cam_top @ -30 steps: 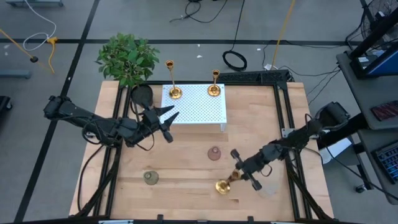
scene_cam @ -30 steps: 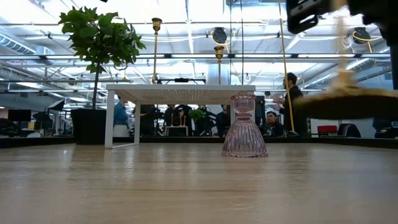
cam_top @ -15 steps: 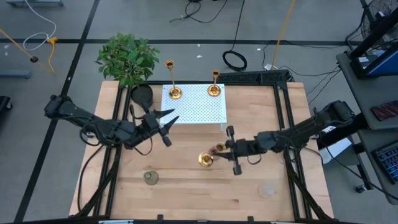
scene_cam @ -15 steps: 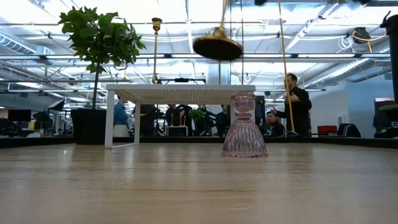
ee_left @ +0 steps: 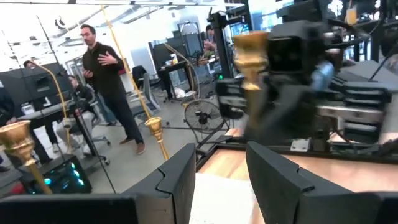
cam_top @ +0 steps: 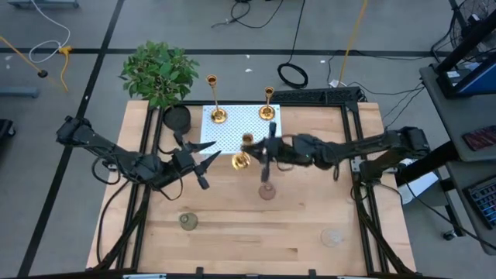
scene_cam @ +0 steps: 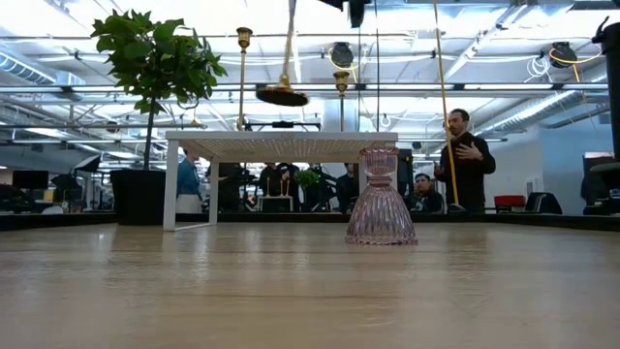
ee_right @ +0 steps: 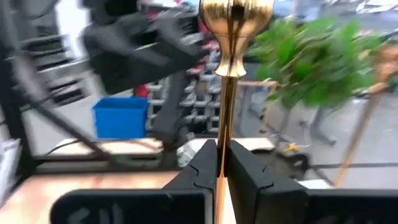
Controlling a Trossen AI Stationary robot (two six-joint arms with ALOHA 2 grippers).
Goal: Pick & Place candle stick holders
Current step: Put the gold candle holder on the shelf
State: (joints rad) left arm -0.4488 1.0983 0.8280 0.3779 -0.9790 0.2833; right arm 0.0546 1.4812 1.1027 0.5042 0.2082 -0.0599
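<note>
High view: the right claw is stretched over the front edge of the white perforated stand, clenched on the stem of a gold candlestick, whose round base is seen hanging in the air in the low view. Two more gold candlesticks are stood along the back of the stand. The left claw is held just beside the stand's left front corner, its fingers spread and nothing between them. A pink holder is set on the tabletop below the right claw, an olive-green holder near the front left, a clear holder at the front right. A plant pot is placed beside the stand.
</note>
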